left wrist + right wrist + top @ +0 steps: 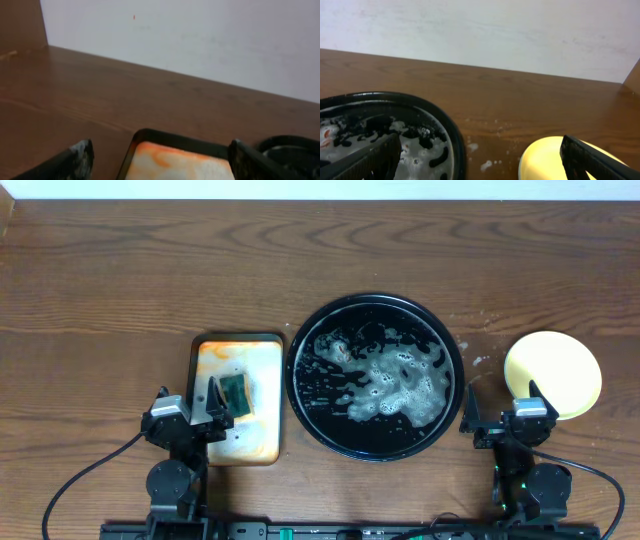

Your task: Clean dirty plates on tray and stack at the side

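Note:
The round black tray (300, 395) sits mid-table, covered in white foam, with no plate on it. It also shows in the right wrist view (452, 135) and at the edge of the left wrist view (287, 145). A pale yellow plate (555, 370) lies on the table right of the tray and shows in the right wrist view (545, 160). Whether other plates lie under it cannot be told; no blue plate shows. My left gripper (190, 420) (160, 160) is open and empty at the near edge of the small rectangular tray. My right gripper (505, 415) (480, 157) is open and empty between the black tray and the yellow plate.
A small rectangular tray (215, 380) with orange stains lies left of the black tray and holds a dark green sponge (235, 393). It also shows in the left wrist view (175, 160). Foam specks (475, 360) dot the wood near the yellow plate. A white wall stands at the far edge.

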